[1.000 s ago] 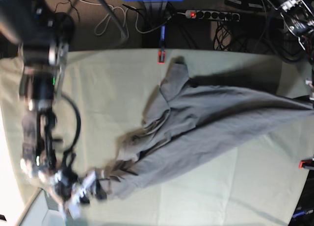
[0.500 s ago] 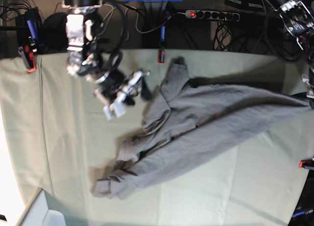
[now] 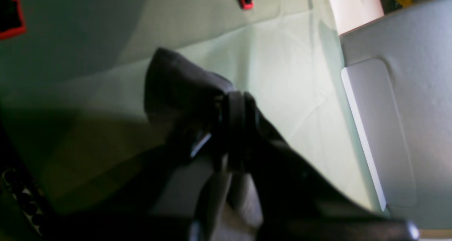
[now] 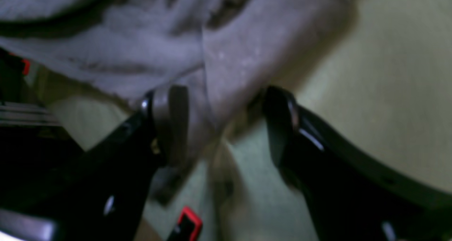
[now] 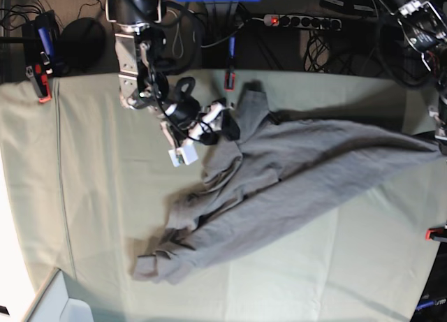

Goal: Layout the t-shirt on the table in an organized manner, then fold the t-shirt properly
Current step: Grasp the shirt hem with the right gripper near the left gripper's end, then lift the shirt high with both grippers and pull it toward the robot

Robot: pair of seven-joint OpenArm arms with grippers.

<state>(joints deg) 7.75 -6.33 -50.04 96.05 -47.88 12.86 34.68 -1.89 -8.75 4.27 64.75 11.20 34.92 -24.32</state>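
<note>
- Base view: the t-shirt (image 5: 293, 182) lies crumpled in a long diagonal band across the worktop (image 5: 91, 196), running from near the front-left corner toward the right edge, where it is stretched taut.
- One bunched end sits near the front-left corner; a folded flap points toward the rear edge, just beside a red clamp (image 5: 228, 79).
- Right hand (image 5: 202, 130): at the shirt's rear-left edge, near the rear edge of the worktop. In the right wrist view its jaws stand wide apart, straddling a fold of grey fabric (image 4: 247, 57); nothing is clamped. One finger pad (image 4: 173, 124) touches the cloth.
- Left hand (image 3: 226, 128): jaws fully closed on a pinch of the dark shirt fabric (image 3: 176, 89), held above the worktop at its right edge.
- A white bin (image 5: 59, 304) sits at the front-left corner.
</note>
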